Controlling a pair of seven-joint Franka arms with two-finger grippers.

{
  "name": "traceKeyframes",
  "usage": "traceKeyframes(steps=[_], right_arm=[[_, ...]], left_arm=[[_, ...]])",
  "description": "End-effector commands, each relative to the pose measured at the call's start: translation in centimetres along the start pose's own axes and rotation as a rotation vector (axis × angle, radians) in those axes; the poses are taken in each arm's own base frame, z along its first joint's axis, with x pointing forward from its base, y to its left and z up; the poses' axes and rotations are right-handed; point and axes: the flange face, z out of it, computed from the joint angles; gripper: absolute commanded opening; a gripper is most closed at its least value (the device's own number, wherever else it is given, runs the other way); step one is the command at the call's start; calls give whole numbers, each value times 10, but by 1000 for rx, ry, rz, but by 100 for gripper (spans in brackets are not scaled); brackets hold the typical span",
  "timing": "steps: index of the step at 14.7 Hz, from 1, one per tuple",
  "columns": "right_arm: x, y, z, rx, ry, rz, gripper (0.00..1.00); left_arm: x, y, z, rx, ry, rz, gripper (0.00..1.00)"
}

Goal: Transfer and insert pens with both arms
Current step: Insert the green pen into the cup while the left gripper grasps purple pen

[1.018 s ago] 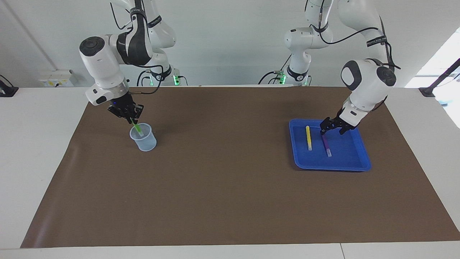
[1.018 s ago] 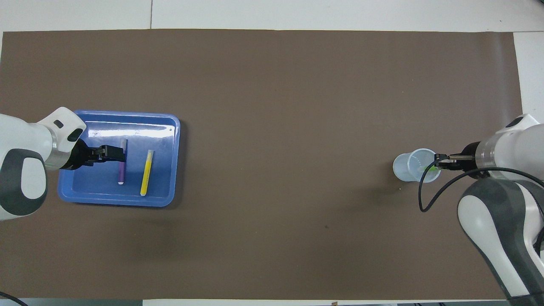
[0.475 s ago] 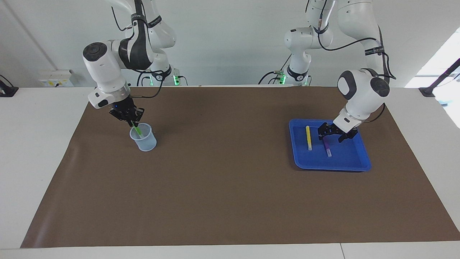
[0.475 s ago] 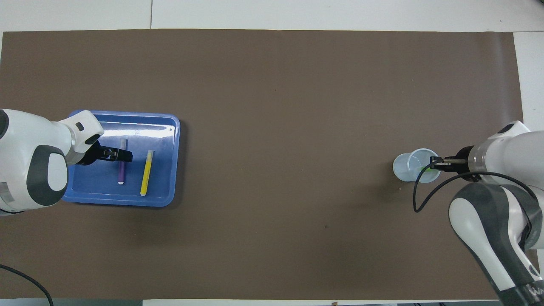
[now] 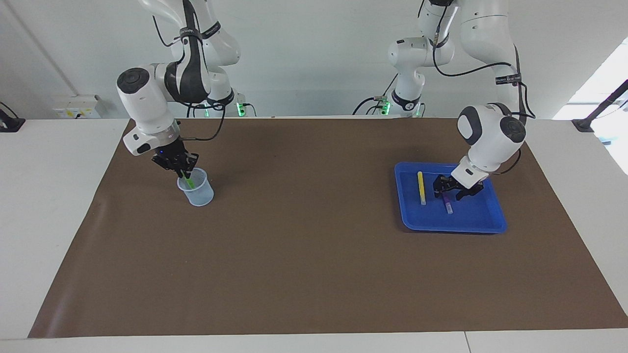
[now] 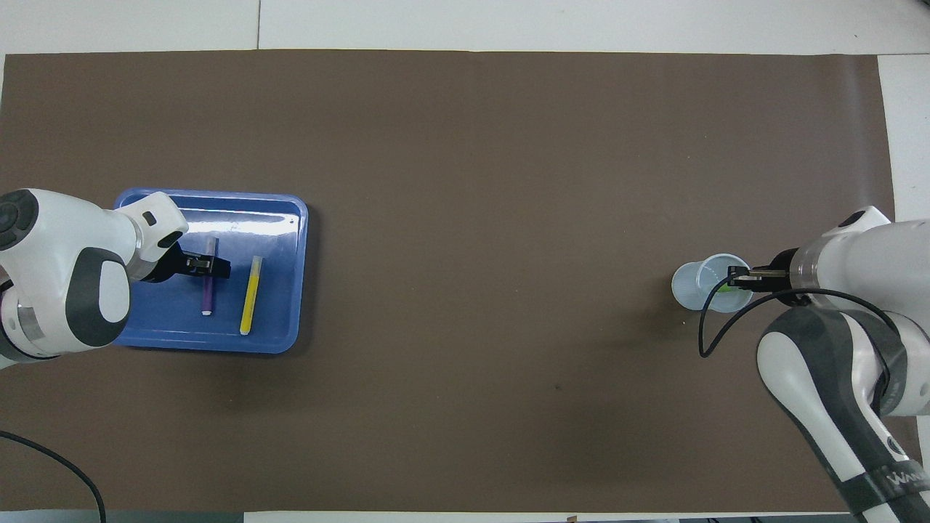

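A purple pen [image 5: 447, 203] [image 6: 208, 296] and a yellow pen [image 5: 421, 187] [image 6: 251, 294] lie side by side in a blue tray [image 5: 451, 226] [image 6: 218, 200] toward the left arm's end of the table. My left gripper [image 5: 447, 189] [image 6: 211, 266] is down in the tray, open, its fingers on either side of the purple pen's upper part. My right gripper [image 5: 182, 169] [image 6: 734, 280] is shut on the green pen [image 5: 188, 179] [image 6: 729, 289], held slanted just over a clear plastic cup [image 5: 197, 191] [image 6: 697, 287], with the pen's lower end inside the cup.
A brown mat [image 5: 314, 235] covers most of the white table. The green-lit bases of my two white arms stand at the robots' edge. A wall socket box [image 5: 76, 107] sits at the right arm's end.
My left gripper has sunk into the tray over the purple pen and its fingers have drawn closer together. My right gripper has lowered the green pen further into the cup.
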Motion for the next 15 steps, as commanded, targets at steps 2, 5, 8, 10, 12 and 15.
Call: traceKeyframes(steps=[2,5,8,10,12,15], right_arm=[[-1,5,2,-12,17,-21,18],[1,4,1,-12,18,-15,78],[7,3,-7,-11,29,-17,91],[11,3,-22,-10,41,-18,98],[16,3,-43,-12,26,-16,100],[27,3,-83,-13,14,-15,100]], left_arm=[[-7,1,7,20,2,17,73],[-12,2,11,17,-11,16,66],[-13,2,13,16,-13,13,59],[-13,2,13,16,-13,7,49],[-13,2,13,17,-14,8,35],[-12,2,11,17,-11,6,13]])
